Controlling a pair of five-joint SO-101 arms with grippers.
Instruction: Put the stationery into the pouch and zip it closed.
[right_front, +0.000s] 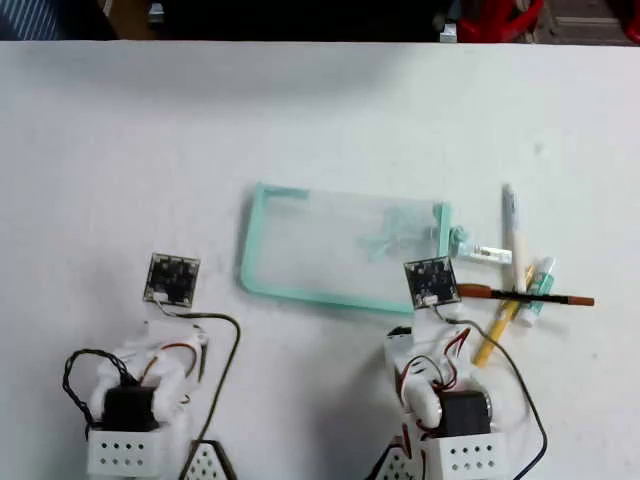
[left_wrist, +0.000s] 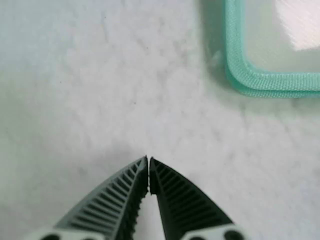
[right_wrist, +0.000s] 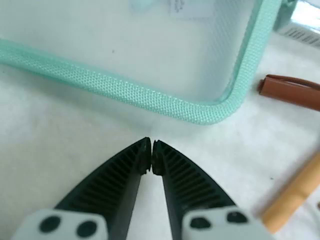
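A clear pouch (right_front: 340, 245) with a mint-green border lies flat in the middle of the table; its near edge (right_wrist: 125, 90) and a corner (left_wrist: 250, 80) show in the wrist views. To its right lies a pile of stationery: a white pen (right_front: 513, 235), a brown pen (right_front: 530, 296) (right_wrist: 292, 92), a yellow pen (right_front: 497, 333) (right_wrist: 295, 192) and a small green-capped item (right_front: 540, 285). My left gripper (left_wrist: 149, 167) is shut, hovering over bare table left of the pouch. My right gripper (right_wrist: 151, 150) is shut just before the pouch's near right corner.
The white table (right_front: 150, 150) stretches wide behind and left of the pouch. Both arms' wrists show at the near edge with loose cables. Dark objects line the far table edge.
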